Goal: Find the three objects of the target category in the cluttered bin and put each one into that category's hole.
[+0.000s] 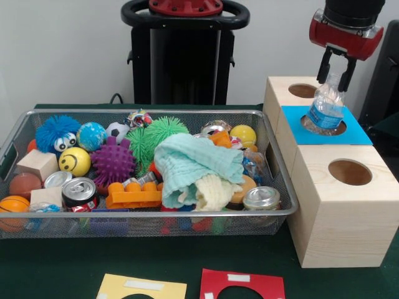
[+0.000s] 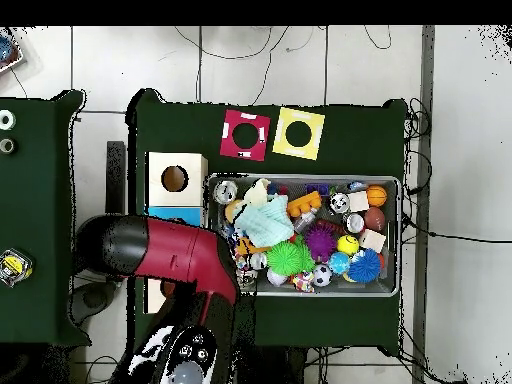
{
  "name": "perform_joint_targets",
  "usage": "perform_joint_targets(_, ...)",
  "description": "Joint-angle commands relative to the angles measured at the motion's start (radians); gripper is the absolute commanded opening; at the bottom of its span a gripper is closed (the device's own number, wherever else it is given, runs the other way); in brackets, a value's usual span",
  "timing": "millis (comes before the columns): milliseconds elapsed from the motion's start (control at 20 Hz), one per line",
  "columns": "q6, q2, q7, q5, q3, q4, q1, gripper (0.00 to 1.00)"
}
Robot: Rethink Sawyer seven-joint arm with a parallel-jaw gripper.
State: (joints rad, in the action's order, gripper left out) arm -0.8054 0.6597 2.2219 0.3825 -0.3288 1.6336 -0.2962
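A clear plastic water bottle with a blue label stands tilted in the hole of the blue card, its lower end inside the middle wooden box. My gripper is right above it, shut on the bottle's neck, one finger on each side. The wire bin to the left holds balls, cans, blocks and a mint-green cloth over the middle of the pile. In the overhead view my red arm covers the gripper and the bottle; the bin lies to its right.
Wooden boxes stand in a row right of the bin: a near one with an open hole and a far one with a hole. A red card and a yellow card lie at the table's front edge.
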Motion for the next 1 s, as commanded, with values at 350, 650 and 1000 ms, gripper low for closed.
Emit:
perform_joint_targets(350, 0.128, -0.066, 0.201, 0.049, 0.082, 0.074, 0.031, 0.00)
perform_joint_targets(650, 0.157, -0.071, 0.202, 0.055, 0.082, 0.099, 0.023, 0.00)
perform_joint_targets(1000, 0.179, -0.065, 0.194, 0.061, 0.092, 0.122, 0.025, 0.00)
